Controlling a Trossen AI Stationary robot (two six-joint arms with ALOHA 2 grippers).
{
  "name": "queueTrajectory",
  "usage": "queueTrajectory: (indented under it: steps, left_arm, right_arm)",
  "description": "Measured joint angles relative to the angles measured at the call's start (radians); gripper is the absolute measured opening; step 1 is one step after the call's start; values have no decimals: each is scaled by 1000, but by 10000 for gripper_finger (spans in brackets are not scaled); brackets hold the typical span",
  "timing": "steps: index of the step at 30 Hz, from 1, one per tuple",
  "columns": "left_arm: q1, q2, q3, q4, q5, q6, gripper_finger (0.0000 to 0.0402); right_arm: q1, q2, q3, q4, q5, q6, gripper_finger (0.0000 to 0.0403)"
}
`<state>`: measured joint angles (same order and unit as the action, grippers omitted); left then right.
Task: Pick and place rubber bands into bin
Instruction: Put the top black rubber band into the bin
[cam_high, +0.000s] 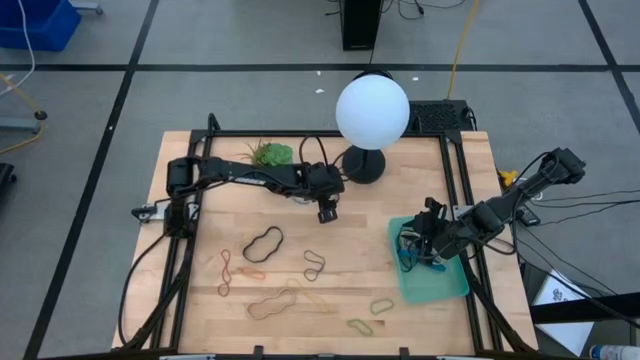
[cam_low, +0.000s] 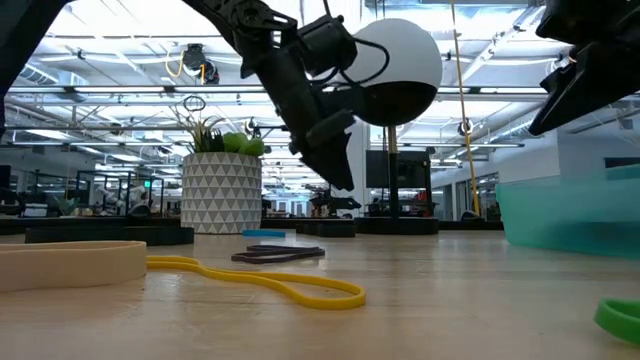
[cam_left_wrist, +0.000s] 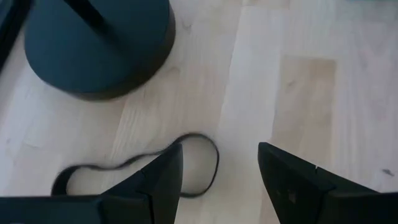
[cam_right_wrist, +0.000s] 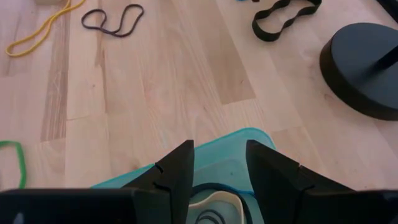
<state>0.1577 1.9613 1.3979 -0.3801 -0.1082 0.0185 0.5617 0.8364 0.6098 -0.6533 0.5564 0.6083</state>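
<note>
Open lab hall with grey floor and ceiling lights behind; pale wooden worktop (cam_high: 330, 305) framed in black rail. On it we note a lamp with a white globe and round black base (cam_high: 364, 163) and a white patterned plant pot (cam_low: 221, 192).

Right tool (cam_high: 424, 240) hangs over the shallow translucent teal plastic bin (cam_high: 442, 284) at the worktop's right edge. Its fingers stand a moderate gap apart, and we see nothing pinched between them. Bands already lie in the bin beneath it: a cream one and dark ones, number unclear.

Left tool (cam_high: 326, 211) hovers near the lamp base, fingers apart and empty, directly above a thin black rubber band (cam_left_wrist: 143, 171) whose loop lies between the fingertips.

Step in hand, as we judge it: right arm is at the drop, left arm is lining up a pick. To do it well, we would lower the left tool straight down so one finger lands inside the loop and one outside, close on a single strand, and lift clear of the lamp base before travelling.

Count on the worktop from above: about eight loose bands. One black wavy loop (cam_high: 263, 242), one red (cam_high: 226, 272), one dark grey (cam_high: 315, 265), one tan (cam_high: 273, 303), two green (cam_high: 382, 305), a yellow strand (cam_low: 260, 277). The tally is approximate; thin ones overlap.
</note>
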Motion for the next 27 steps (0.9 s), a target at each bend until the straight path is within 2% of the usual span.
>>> queueTrajectory:
  steps: [6,27]
  left_arm:
    - [-2,49,0,47,-47,5,216]
    - [9,141,2,30,-79,-31,216]
  right_arm:
    - [0,-1,0,12,0,0,141]
    - [0,0,-1,51,-7,-26,141]
